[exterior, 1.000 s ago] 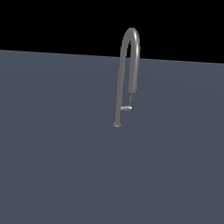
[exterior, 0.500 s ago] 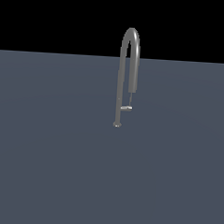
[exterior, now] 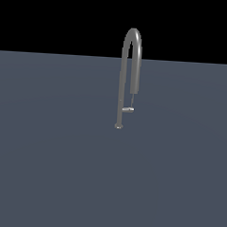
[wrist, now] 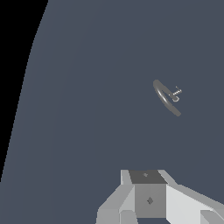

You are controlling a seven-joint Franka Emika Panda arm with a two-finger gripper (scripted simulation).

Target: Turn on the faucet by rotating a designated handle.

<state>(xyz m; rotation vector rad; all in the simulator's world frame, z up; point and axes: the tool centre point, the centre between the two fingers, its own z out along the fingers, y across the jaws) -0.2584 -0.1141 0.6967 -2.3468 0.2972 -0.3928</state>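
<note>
Only the base of the gripper (wrist: 151, 199) shows in the wrist view, so I cannot tell whether it is released or clenched. The faucet (exterior: 128, 78) stands far off on the grey floor (exterior: 59, 169), its handle (exterior: 127, 109) jutting right, unmoved since a second ago: no contact yet

Faucet (exterior: 129, 73) standing upright on the floor (exterior: 50, 168), handle (exterior: 128, 109) jutting from its lower stem toward the exterior view's right, below the downturned spout end; end effector (wrist: 168, 216) well apart from the faucet (wrist: 165, 98)
</note>
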